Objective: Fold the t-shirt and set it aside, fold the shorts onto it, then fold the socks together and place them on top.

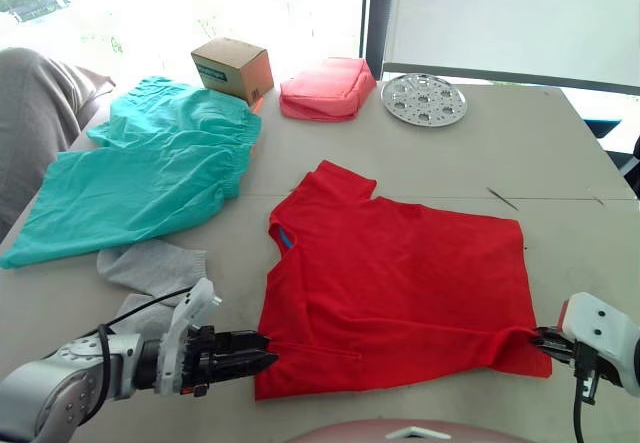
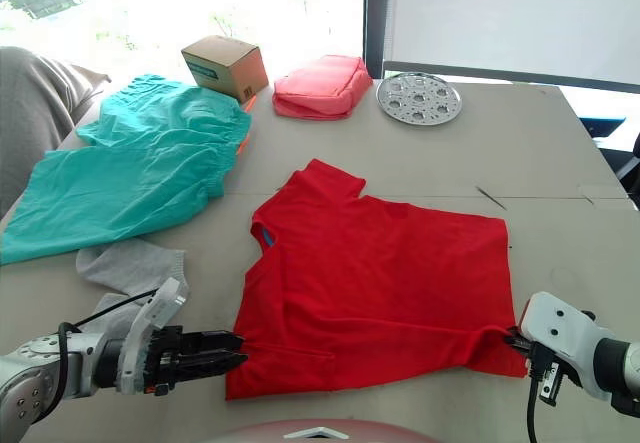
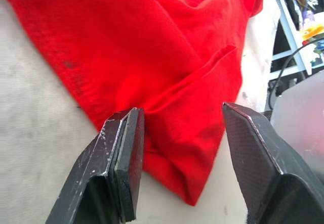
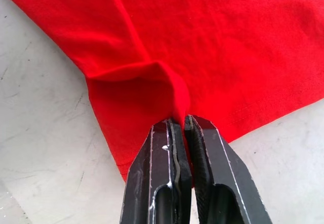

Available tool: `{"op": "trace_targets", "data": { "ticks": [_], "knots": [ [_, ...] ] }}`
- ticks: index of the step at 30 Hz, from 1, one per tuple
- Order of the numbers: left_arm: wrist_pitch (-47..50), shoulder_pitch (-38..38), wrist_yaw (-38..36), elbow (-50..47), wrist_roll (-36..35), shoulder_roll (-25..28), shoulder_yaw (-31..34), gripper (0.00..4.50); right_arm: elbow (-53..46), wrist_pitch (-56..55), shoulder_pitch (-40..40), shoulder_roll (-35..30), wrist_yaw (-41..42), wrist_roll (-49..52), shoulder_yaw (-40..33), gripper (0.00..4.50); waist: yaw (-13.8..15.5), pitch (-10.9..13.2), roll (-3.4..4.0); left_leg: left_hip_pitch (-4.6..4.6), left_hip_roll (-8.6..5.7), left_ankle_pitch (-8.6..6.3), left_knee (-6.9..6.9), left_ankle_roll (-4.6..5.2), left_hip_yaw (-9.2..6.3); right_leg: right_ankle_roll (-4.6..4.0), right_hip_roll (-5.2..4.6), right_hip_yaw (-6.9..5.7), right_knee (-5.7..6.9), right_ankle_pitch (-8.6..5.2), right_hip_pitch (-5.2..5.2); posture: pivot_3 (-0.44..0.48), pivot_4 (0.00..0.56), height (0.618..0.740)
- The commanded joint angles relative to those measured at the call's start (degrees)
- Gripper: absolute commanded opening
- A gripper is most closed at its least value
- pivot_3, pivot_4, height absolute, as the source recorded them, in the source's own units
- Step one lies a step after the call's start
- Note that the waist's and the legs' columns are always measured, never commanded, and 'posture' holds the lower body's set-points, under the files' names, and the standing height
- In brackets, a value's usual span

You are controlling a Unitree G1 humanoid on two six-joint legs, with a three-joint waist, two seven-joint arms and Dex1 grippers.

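T-shirt (image 1: 400, 283): red, flat on the table (image 1: 560, 153) before me, long axis across it, collar toward my left, hem toward my right.
My left gripper (image 3: 179, 133): fingers apart, straddling the near collar-side corner, not clamped.
My right gripper (image 4: 183, 128): pinched tight on a raised fold at the near hem corner; its fingertips are hidden behind cloth in the head views.
Shorts (image 1: 150, 168): teal, far left, one leg cut off at the frame edge.
Socks (image 1: 150, 268): grey, just beside the shorts, partly hidden by my left arm.
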Motion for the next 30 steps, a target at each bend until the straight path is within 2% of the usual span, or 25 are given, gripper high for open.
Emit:
{"op": "trace_targets", "data": {
  "ticks": [1, 6, 12, 27, 30],
  "knots": [
    [-2.5, -0.8, 0.0, 1.5, 1.7, -1.1, -0.7, 2.67, -0.9, -0.6, 0.4, -0.5, 0.1, 0.1, -1.6, 0.00, 0.0, 0.0, 0.00, 0.00, 0.00, 0.00, 0.00, 0.00, 0.00, 0.00, 0.00, 0.00, 0.00, 0.00, 0.00, 0.000, 0.150, 0.739],
    [-4.5, 0.1, -2.8, 1.9, 3.4, 0.1, -2.1, 2.67, -1.0, -0.7, 0.6, -0.4, 0.0, 0.1, -1.5, 0.00, 0.0, 0.0, 0.03, 0.00, 0.00, -0.01, 0.00, -0.02, 0.01, 0.00, -0.01, 0.00, -0.01, 0.00, 0.00, 0.000, 0.150, 0.739],
    [-3.5, 0.6, -4.7, 0.7, 1.4, 0.1, -2.2, 2.67, -1.2, -0.5, 0.6, -0.4, 0.0, 0.2, -1.6, 0.00, 0.0, 0.0, 0.04, 0.00, 0.00, -0.03, -0.01, -0.06, 0.01, 0.00, -0.02, 0.00, -0.01, 0.00, -0.01, 0.000, 0.150, 0.739],
    [0.1, -1.3, -3.8, -3.0, -3.7, -0.7, -1.0, 2.67, -1.3, -0.4, 0.7, -0.3, 0.1, 0.4, -1.9, 0.00, 0.0, 0.0, 0.02, -0.02, 0.00, -0.02, -0.01, -0.03, 0.00, 0.00, -0.02, -0.01, -0.01, 0.00, -0.01, 0.000, 0.150, 0.739],
    [-0.7, -1.6, -3.2, -3.2, -1.6, -0.1, -2.6, 2.67, -1.4, -0.4, 0.7, -0.4, 0.1, 0.4, -2.0, 0.00, 0.0, 0.0, 0.03, -0.01, 0.00, -0.02, -0.01, -0.03, 0.00, 0.00, -0.01, -0.01, 0.00, 0.00, -0.01, 0.000, 0.150, 0.739]
  ]
}}
